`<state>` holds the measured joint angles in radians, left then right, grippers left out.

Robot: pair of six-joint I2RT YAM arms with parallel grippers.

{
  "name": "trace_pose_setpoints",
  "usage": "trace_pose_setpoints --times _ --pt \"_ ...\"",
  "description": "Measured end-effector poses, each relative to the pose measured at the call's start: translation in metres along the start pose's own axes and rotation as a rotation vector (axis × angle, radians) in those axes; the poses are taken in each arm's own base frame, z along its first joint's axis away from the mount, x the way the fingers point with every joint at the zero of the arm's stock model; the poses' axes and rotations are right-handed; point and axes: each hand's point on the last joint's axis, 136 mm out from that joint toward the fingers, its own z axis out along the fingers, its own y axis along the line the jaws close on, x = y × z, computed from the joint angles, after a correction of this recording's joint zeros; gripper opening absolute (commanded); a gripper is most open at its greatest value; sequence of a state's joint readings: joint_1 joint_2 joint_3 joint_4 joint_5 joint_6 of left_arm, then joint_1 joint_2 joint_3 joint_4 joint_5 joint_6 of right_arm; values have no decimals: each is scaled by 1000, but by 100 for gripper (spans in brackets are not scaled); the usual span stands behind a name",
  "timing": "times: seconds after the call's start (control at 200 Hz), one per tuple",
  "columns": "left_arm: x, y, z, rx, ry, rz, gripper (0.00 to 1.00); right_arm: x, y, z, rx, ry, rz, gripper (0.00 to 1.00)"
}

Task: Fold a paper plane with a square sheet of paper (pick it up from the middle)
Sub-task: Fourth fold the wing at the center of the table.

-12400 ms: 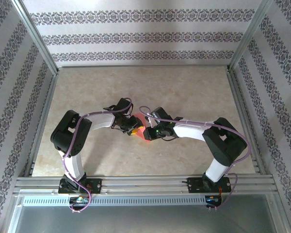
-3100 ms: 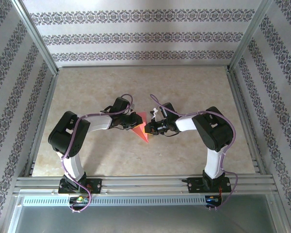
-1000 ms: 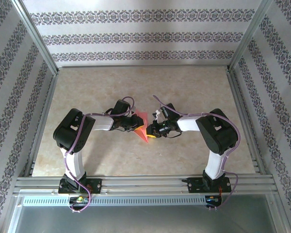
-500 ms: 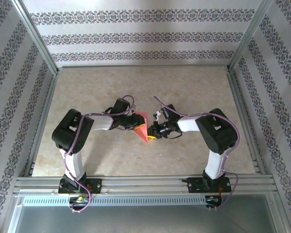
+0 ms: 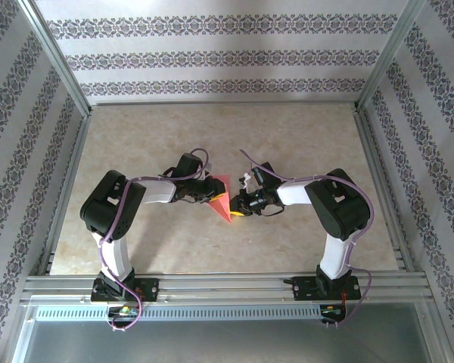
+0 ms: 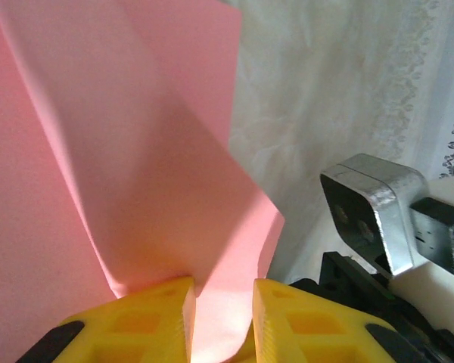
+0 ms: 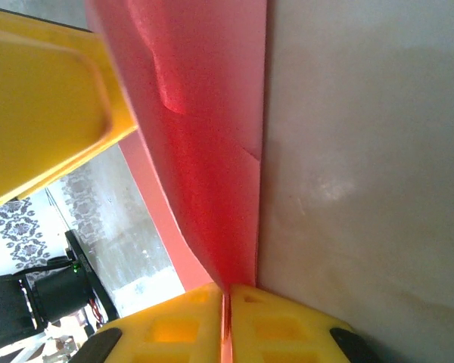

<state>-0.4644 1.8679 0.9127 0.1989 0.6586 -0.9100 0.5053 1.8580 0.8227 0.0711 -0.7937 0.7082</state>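
1. In the top view, the left arm stands up from its base at the table's (image 5: 303,136) 7 o'clock edge. It bends at the elbow and stretches its forearm toward 3 o'clock.
2. The left gripper (image 5: 212,193) meets the paper (image 5: 224,198) on the paper's 9 o'clock side.
3. In the left wrist view, the yellow fingers (image 6: 155,306) stand a narrow gap apart and the folded paper (image 6: 136,151) runs down between them. I cannot tell whether they pinch it.
4. The right arm mirrors the left: base at 5 o'clock, elbow high, forearm reaching toward 9 o'clock.
5. The right gripper (image 5: 237,208) meets the paper's edge at about 4 o'clock.
6. In the right wrist view, the fingers (image 7: 287,318) are pressed together on the thin edge of the paper (image 7: 204,113).
7. The paper is near the table's centre between the two grippers. It is folded into a narrow wedge that tapers toward 5 o'clock.
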Motion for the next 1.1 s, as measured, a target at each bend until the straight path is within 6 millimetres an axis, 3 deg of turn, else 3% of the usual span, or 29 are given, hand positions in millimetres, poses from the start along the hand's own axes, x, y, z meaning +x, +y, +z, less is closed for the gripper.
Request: trace_pose_setpoints --times 0.55,1.104 --pt "0 11 4 -34 -3 -16 26 1 3 -2 -13 6 -7 19" --pt "-1 13 4 -49 -5 -21 26 23 3 -2 26 70 3 16"
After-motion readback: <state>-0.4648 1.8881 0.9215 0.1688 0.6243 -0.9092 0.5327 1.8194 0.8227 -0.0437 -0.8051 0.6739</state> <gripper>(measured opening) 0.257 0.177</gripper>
